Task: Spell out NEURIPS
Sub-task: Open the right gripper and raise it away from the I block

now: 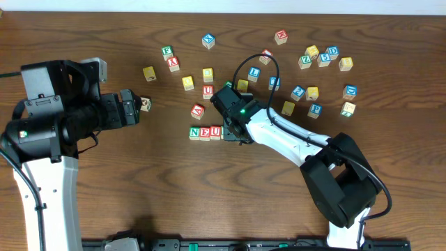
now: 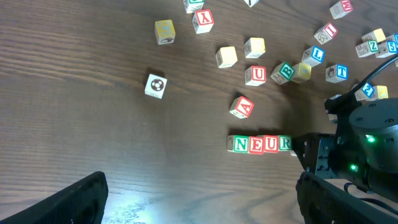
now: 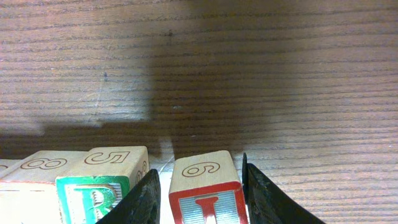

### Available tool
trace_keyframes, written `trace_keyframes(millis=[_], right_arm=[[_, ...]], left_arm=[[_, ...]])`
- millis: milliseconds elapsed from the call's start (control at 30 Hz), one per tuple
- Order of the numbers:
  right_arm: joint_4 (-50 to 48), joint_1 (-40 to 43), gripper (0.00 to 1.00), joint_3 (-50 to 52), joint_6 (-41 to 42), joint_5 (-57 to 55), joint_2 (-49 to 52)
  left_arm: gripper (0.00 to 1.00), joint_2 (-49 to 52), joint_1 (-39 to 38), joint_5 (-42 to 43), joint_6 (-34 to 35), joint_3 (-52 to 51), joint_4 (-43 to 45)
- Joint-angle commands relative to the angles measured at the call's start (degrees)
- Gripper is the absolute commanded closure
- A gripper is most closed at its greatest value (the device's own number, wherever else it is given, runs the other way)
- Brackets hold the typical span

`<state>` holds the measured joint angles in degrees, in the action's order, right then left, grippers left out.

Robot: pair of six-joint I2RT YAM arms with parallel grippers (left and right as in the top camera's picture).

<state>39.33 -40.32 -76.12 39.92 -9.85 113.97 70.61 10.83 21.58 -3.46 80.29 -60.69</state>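
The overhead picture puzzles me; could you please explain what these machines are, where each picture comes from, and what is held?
The left arm and right arm are robots at a table. One camera looks down from above; one rides on each wrist. Lettered cubes lie scattered; four form a row reading NEUR. The left end effector is open and empty. The right end effector has its fingers either side of the I cube, at the row's end; whether it grips, I cannot tell.

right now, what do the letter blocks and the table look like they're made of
blocks: seemingly pale wood, bare sides with stamped numbers, faces painted in colour. table: dark brown, matte, visible grain; solid wood or laminate, can't tell.
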Motion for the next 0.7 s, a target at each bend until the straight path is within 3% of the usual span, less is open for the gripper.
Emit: trace_keyframes(millis=[0,667], right_arm=[[-0.2,-0.1,0.62,0.3,0.3,-0.9,0.2],[0.3,1.8,0.62,-3.8,-1.1,-1.0,0.0]], left_arm=[[0.05,-0.3,0.2,0.4,-0.6,0.9,-0.1],[0.05,-0.3,0.2,0.4,-0.6,0.9,-0.1]])
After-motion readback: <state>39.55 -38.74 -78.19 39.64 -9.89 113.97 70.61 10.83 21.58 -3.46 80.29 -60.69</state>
